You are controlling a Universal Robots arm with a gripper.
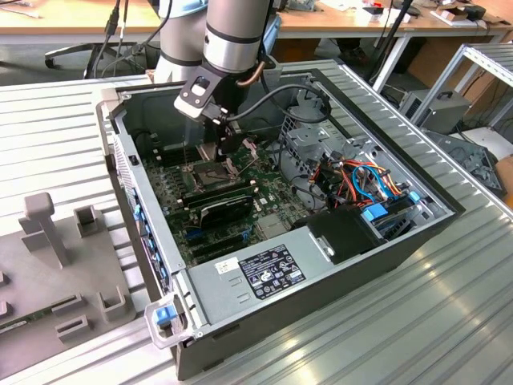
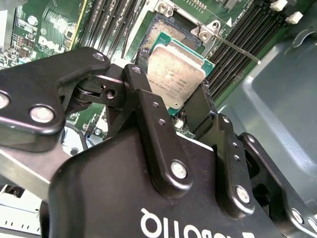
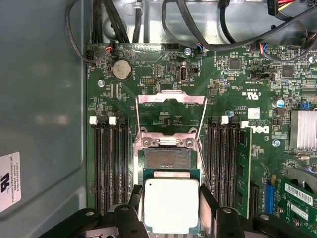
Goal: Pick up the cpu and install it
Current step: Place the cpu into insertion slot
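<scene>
Arm: the arm (image 1: 232,40) reaches down into the open computer case (image 1: 377,257).
Fingers: the fingers (image 3: 134,201) clamp the cpu (image 3: 171,204) by two opposite edges.
Cpu: held over one edge of the open socket (image 3: 166,158).
Room: memory slots (image 3: 106,168) flank the socket closely on both sides; the load frame (image 3: 171,95) is swung back.
Contact: cpu and socket do not touch.

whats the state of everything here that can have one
cpu, gripped, over the socket, not seated
gripper, shut on the cpu
socket, empty, contacts exposed
load plate, swung open
computer case, on its side, panel off
</scene>
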